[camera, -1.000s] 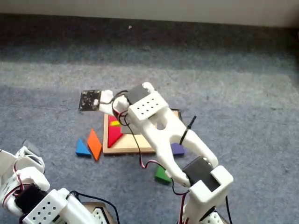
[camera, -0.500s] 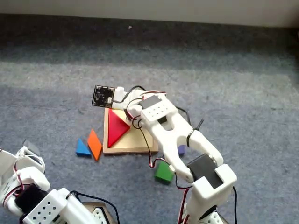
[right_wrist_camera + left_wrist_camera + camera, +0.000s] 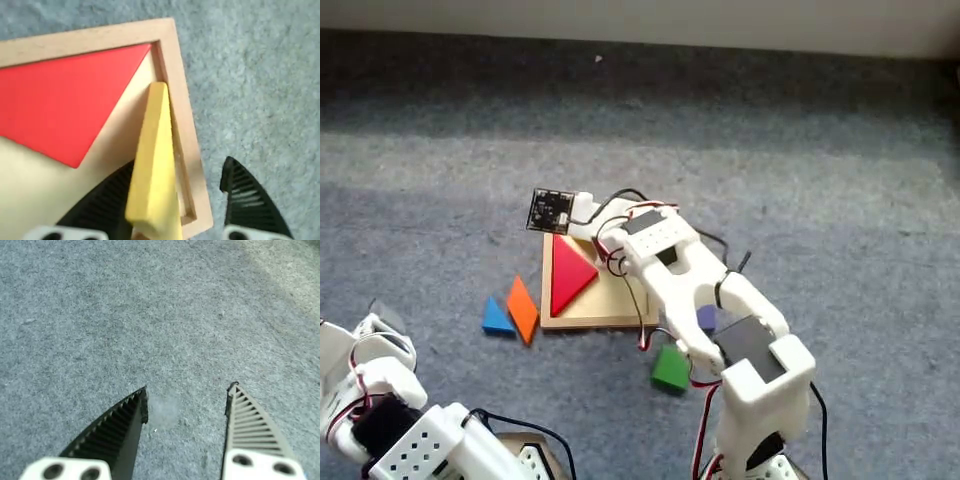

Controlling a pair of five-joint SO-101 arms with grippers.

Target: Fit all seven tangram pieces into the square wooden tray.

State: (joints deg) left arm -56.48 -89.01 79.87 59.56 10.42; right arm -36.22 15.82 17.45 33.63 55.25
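The square wooden tray (image 3: 607, 302) lies on the carpet with a red triangle (image 3: 568, 275) flat inside it. My right arm (image 3: 660, 250) stretches over the tray's far edge. In the right wrist view a yellow piece (image 3: 155, 170) stands on edge along the tray rim (image 3: 184, 120), beside the red triangle (image 3: 65, 105). My right gripper (image 3: 180, 165) is open: the yellow piece leans at one finger, and the other finger (image 3: 245, 195) stands well apart over the carpet. My left gripper (image 3: 188, 387) hangs open above bare carpet.
An orange parallelogram (image 3: 523, 308) and a blue triangle (image 3: 497, 316) lie left of the tray. A purple piece (image 3: 705, 318) and a green piece (image 3: 670, 370) lie near its front right corner, beside the right arm. The left arm (image 3: 380, 395) sits at the front left.
The right arm has swung rightward and lowered toward the tray's far edge, uncovering the red triangle. The left arm has kept still.
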